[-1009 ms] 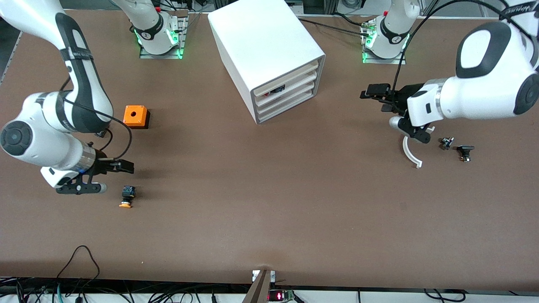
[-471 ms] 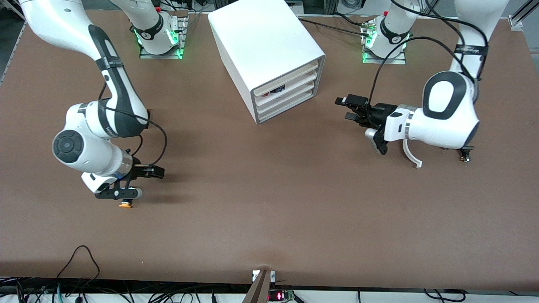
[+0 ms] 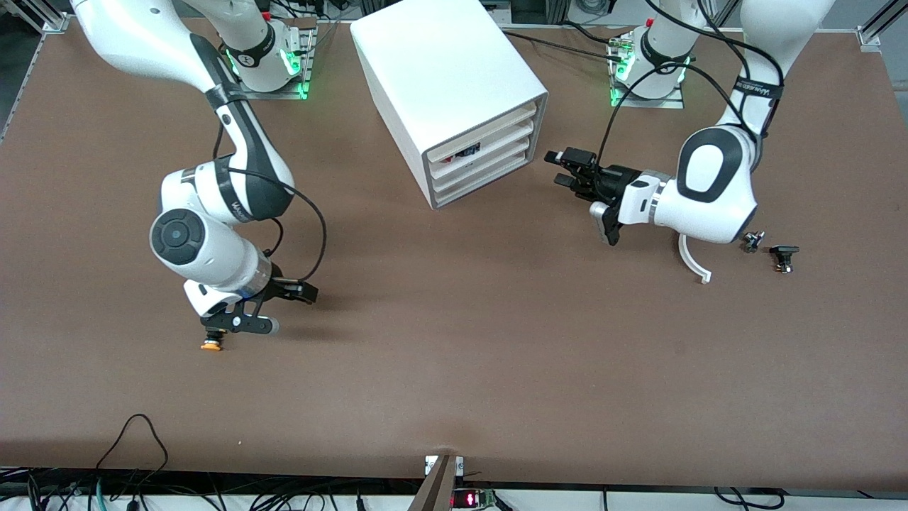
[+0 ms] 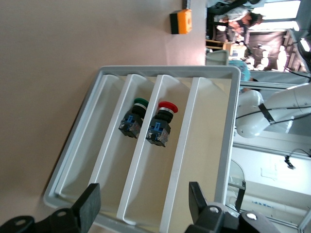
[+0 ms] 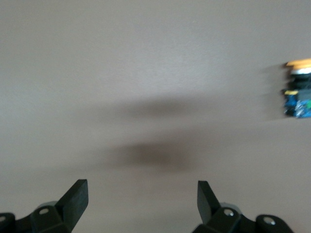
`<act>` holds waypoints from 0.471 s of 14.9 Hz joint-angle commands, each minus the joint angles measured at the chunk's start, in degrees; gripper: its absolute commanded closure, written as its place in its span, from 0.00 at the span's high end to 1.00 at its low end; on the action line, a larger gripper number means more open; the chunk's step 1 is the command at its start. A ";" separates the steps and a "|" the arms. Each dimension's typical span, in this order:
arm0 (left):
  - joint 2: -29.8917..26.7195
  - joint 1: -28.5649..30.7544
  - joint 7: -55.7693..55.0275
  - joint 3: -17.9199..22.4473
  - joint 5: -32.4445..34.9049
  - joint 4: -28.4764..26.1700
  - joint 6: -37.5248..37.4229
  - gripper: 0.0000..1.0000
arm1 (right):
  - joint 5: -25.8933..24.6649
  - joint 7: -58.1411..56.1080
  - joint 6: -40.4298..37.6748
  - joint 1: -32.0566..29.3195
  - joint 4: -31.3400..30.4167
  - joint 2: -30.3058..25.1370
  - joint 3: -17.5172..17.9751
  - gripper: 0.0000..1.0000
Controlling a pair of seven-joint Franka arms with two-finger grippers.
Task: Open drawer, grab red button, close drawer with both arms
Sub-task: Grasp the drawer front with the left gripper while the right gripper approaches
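The white cabinet stands at the table's back middle, and all four cream-fronted drawers sit flush in it. My left gripper hovers open and empty just in front of the drawer fronts. In the left wrist view, between its fingertips, I look into the drawer that holds the red-capped button. A green-capped button lies in the slot beside it. My right gripper is open and empty over bare table, and its fingertips show in the right wrist view.
An orange-yellow-capped button lies on the table under the right wrist and also shows in the right wrist view. The orange box shows in the left wrist view. A white curved piece and small black parts lie under the left arm.
Both arms swung toward the table's middle. The left gripper closed in on the cabinet's drawer fronts. The right gripper passed over the orange-yellow button, and the right arm now hides the orange box.
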 commanded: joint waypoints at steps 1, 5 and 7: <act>1.34 0.14 6.23 -1.41 -5.07 -3.46 1.99 0.70 | -0.58 8.58 -1.27 2.55 4.66 2.57 -0.25 0.99; 2.83 0.23 11.24 -5.81 -11.66 -8.13 8.32 0.65 | -0.58 18.51 -1.44 6.51 8.27 4.68 -0.25 0.99; 3.54 0.23 13.09 -6.26 -12.65 -9.18 7.97 0.55 | -0.58 23.87 -2.58 8.53 11.42 6.26 -0.25 0.99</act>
